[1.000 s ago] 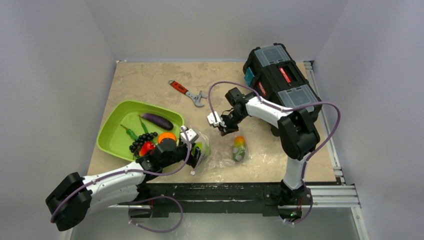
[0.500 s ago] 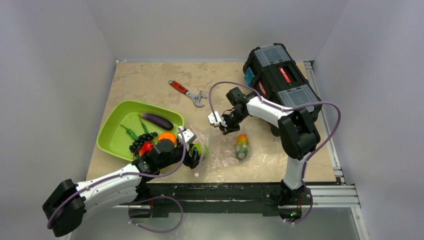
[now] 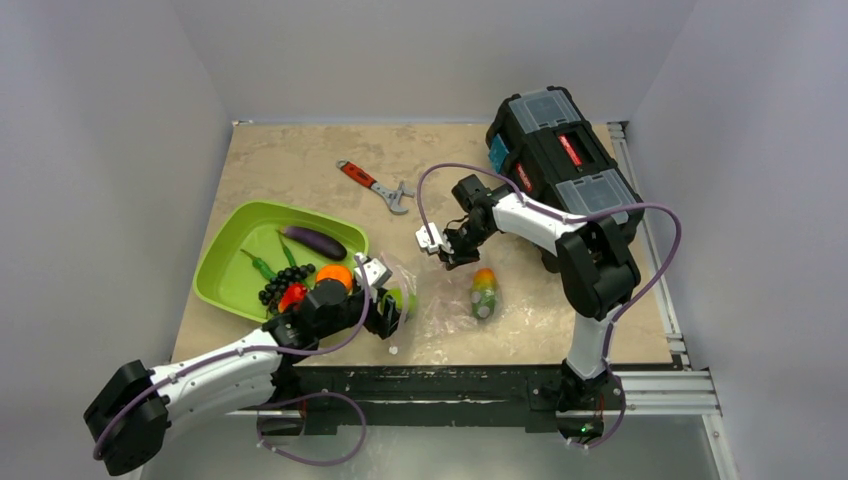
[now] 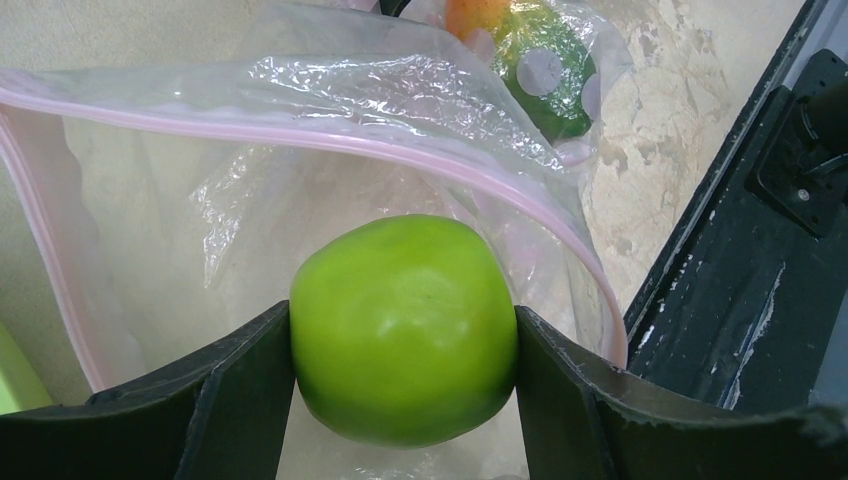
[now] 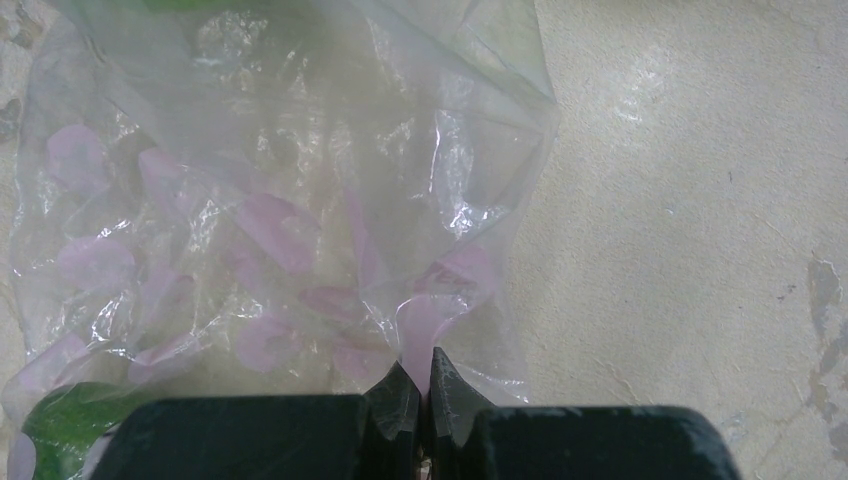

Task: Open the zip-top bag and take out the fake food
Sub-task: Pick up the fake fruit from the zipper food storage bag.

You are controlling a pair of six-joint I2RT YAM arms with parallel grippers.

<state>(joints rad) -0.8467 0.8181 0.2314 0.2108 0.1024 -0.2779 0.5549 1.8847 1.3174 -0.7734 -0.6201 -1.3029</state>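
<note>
Apple (image 4: 400,300) stays gripped in left claw (image 4: 403,335), right claw (image 5: 425,388) still pinching zip-top bag (image 5: 250,200).

Nothing readable is coming through in any of the views. The black toolbox (image 3: 560,150) is showing a red strip (image 3: 570,150) on its lid and a blue patch (image 3: 498,152) on its side, but both are appearing far too small to make out any lettering. The clear bag (image 5: 280,230) is showing only pale pink round spots, with no letters or numbers among them.
</note>
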